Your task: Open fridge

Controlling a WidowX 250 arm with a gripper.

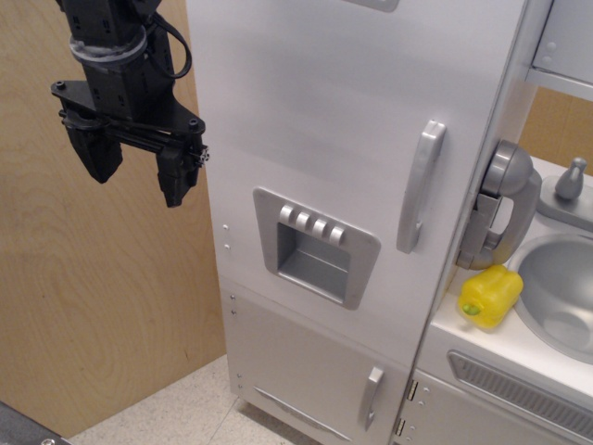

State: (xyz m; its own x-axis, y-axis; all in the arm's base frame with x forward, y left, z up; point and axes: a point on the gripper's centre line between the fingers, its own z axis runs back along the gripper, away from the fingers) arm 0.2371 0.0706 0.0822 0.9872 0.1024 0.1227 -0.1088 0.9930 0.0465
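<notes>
Plywood wall panel [102, 306] behind, pale grain, smooth; speckled light floor [176, 413] below, with a dark corner at bottom left.

Fridge [352, 139]: tall, white-silver, matte brushed look, flat faces, long axis vertical, front turned toward the camera and slightly left. Stands centre frame, between the plywood and the counter unit, touching or just beside the latter. Large door shut, flush with the body. Grey handle [420, 185] along the door's right side, upright, rounded bar, slight tilt in view. Recessed dispenser panel [315, 248] low on the door: grey rectangular frame, four small raised buttons in a row along its top, hollow beneath them holding nothing visible. Small lower door [315, 366] below, also shut, with a short grey handle [371, 397].

Grey-white sink counter [519, 357] at right; round grey basin [561, 287], contents only partly in view. Yellow bell pepper toy [489, 297], glossy plastic, lobed, lying on the counter top near its left edge, just beside the basin rim. Silver kettle-like piece [500, 209] behind it, curved handle, against the fridge side. Grey tap knob [570, 179] further back.

End effector [139, 167]: black, blocky, two thick fingers pointing down, spread apart, gripping nothing. Hangs at upper left before the plywood, near the fridge's left edge, apart from it, far from the handle.
</notes>
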